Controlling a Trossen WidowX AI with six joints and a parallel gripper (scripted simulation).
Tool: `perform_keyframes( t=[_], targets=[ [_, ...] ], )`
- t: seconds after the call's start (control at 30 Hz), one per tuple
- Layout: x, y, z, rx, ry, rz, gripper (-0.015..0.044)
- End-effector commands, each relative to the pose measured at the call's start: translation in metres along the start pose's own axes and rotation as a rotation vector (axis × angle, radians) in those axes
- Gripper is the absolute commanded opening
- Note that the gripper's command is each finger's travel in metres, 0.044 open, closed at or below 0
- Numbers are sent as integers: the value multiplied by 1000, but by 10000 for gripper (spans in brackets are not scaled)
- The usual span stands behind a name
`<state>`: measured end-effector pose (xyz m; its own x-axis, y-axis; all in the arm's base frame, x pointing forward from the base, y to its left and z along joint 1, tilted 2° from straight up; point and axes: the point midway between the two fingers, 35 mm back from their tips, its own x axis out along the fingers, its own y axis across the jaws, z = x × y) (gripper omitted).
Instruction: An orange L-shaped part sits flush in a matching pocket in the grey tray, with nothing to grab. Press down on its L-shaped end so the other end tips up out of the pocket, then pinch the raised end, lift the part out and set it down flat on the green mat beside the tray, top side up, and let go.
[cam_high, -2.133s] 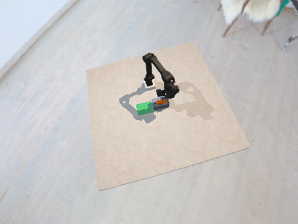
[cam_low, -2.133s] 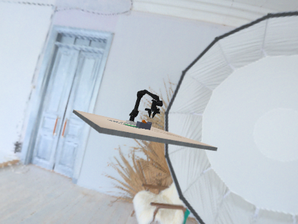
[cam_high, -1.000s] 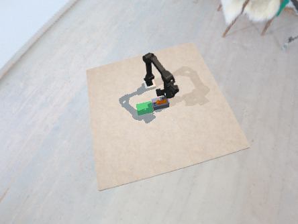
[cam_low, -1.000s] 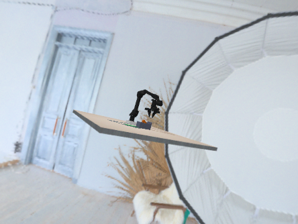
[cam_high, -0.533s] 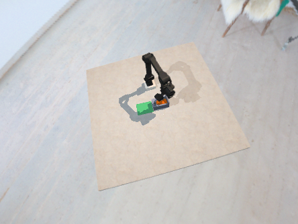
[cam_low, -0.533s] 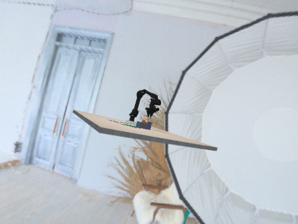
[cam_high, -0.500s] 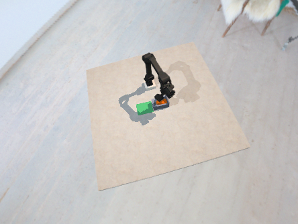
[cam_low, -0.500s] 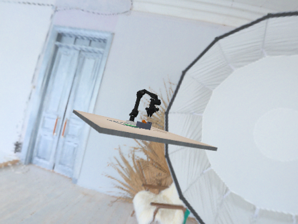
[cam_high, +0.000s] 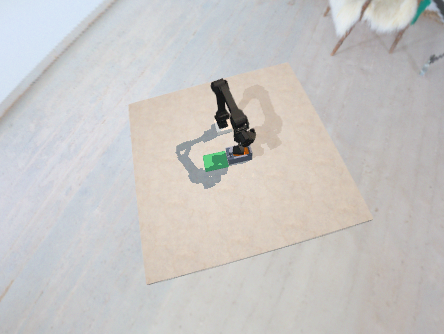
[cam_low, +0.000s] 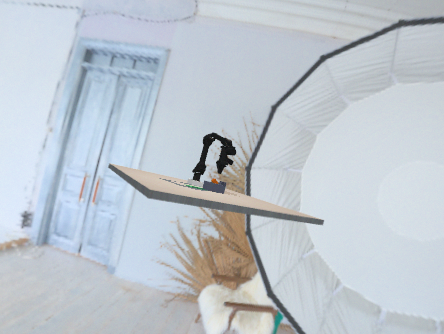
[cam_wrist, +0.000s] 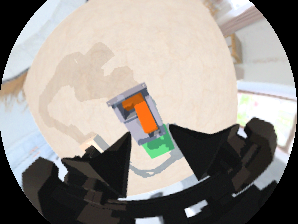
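Looks a stiff, light moulded piece, this orange L-shaped part (cam_wrist: 143, 116); likely smooth-faced and apt to slip under a shallow pinch, though hardly fragile. Lies in the pocket of the grey tray (cam_wrist: 121, 111), a long orange bar running from the far-left corner toward the near-right one in the wrist view. Cannot tell from any view whether one end has tipped above the tray rim; in the exterior view a fleck of orange shows just over the tray's top edge, too small to read. Best taken, by judgement, across the narrow width of the raised straight end, fingers well down its sides, not on the L-shaped foot.

Tray holds only that part, as far as can be seen. Green mat (cam_high: 215, 160) touches the tray on its left in the top view and carries nothing visible.

Claw (cam_wrist: 153, 148) stands part-way open and grips nothing, hovering above the tray with dark fingers framing the tray's near end and the mat's edge. Bench (cam_high: 280, 210) carries tray, mat and arm base.
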<state>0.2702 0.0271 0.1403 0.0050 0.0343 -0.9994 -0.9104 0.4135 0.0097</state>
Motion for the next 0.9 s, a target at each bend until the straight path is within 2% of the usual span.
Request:
perform_keyframes(
  t=[0.0,0.27,0.53,0.87],
  targets=[
    [0,-3,-17,-302,9,2,280],
    [1,-3,-17,-302,9,2,280],
    [30,-3,-18,-302,9,2,280],
    [39,-4,-18,-302,9,2,280]
  ],
)
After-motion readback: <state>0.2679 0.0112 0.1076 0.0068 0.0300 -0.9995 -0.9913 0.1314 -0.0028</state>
